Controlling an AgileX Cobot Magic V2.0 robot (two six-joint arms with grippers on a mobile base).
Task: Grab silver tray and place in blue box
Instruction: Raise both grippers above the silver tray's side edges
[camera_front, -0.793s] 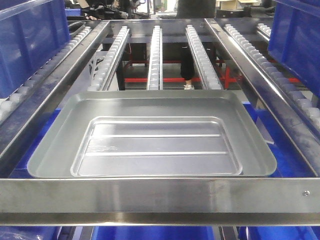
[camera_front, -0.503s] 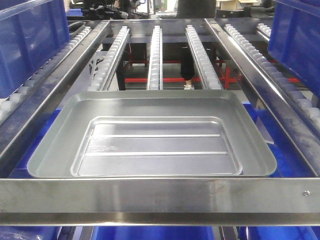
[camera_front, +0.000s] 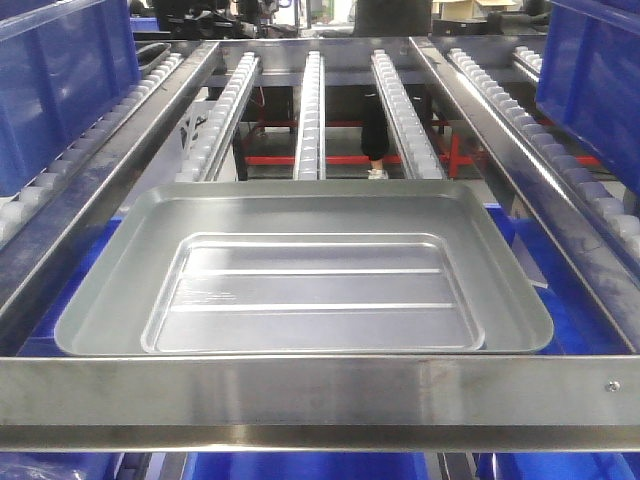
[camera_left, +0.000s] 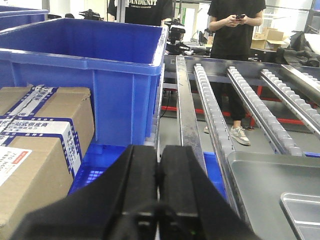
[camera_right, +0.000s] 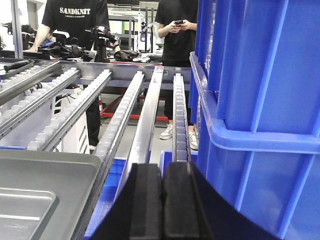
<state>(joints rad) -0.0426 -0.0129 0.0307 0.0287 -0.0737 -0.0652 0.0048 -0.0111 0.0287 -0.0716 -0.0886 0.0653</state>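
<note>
Lying flat at the centre of the front view, the silver tray (camera_front: 305, 275) is dull grey metal with rounded corners, a raised rim and a sunken panel crossed by two long ridges. Bright plastic of the blue box (camera_front: 555, 280) shows past its side edges, lower than the roller rails (camera_front: 310, 110). A steel crossbar (camera_front: 320, 390) spans just in front. The left end effector (camera_left: 159, 190) and right end effector (camera_right: 162, 200) each have fingers pressed together, holding nothing. Cardboard boxes (camera_left: 40, 135) sit beside another blue crate (camera_left: 85, 65).
</note>
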